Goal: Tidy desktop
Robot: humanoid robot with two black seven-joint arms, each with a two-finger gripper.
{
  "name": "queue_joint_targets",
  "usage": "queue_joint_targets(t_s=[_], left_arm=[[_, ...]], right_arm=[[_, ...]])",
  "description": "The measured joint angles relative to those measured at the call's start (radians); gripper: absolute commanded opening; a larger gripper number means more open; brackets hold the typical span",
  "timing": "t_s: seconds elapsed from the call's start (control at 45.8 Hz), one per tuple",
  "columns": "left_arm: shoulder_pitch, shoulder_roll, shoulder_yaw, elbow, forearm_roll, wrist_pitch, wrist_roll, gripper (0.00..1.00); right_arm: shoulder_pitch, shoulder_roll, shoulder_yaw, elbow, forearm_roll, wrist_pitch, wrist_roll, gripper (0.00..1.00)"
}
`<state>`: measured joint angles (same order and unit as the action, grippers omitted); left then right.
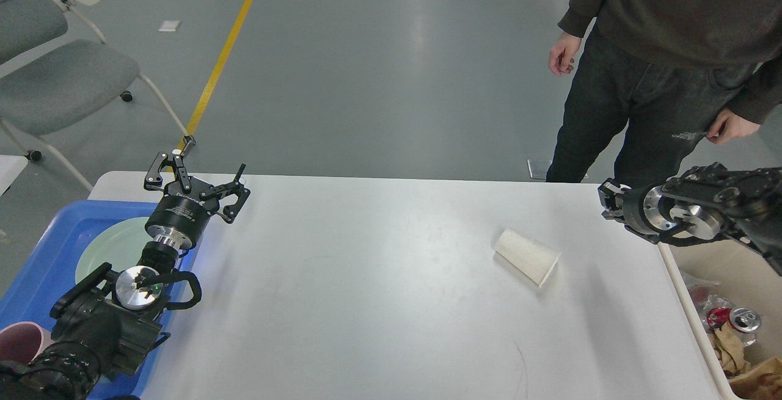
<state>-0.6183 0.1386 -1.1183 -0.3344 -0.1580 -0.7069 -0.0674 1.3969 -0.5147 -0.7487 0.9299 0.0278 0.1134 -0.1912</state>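
The white desktop [379, 290] fills the middle of the head view, with a thin dark scratch near its front. A white paper cup [526, 256] lies on its side on the right half, its mouth facing front right. My left gripper [197, 173] hangs open and holds nothing, over the table's far left corner beside the blue tray. My right gripper [610, 198] is at the table's far right edge, well clear of the cup. It is small and dark, so its fingers cannot be told apart.
A blue tray [43, 253] at the left holds a pale green plate [116, 247] and a pink cup [18, 340]. A cream bin [733, 265] at the right holds crumpled paper and a can [742, 319]. A person [660, 70] stands behind the right corner. A grey chair [55, 70] is far left.
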Motion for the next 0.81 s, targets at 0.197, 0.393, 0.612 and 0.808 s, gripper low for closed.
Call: queue_joint_targets(t_s=[0.197, 0.393, 0.612, 0.808], left_arm=[[0.0, 0.001, 0.0, 0.0, 0.0, 0.0, 0.0, 0.96], [0.0, 0.001, 0.0, 0.0, 0.0, 0.0, 0.0, 0.96], [0.0, 0.001, 0.0, 0.0, 0.0, 0.0, 0.0, 0.96], [0.0, 0.001, 0.0, 0.0, 0.0, 0.0, 0.0, 0.96]], right_arm=[[0.317, -0.008, -0.176, 0.166, -0.002, 0.188, 0.0, 1.0], [0.534, 0.028, -0.236, 0.238, 0.008, 0.284, -0.003, 1.0], [0.706, 0.129, -0.313, 0.28, 0.007, 0.339, -0.002, 1.0], [0.771, 0.236, -0.337, 0.29, -0.003, 0.39, 0.0, 1.0]])
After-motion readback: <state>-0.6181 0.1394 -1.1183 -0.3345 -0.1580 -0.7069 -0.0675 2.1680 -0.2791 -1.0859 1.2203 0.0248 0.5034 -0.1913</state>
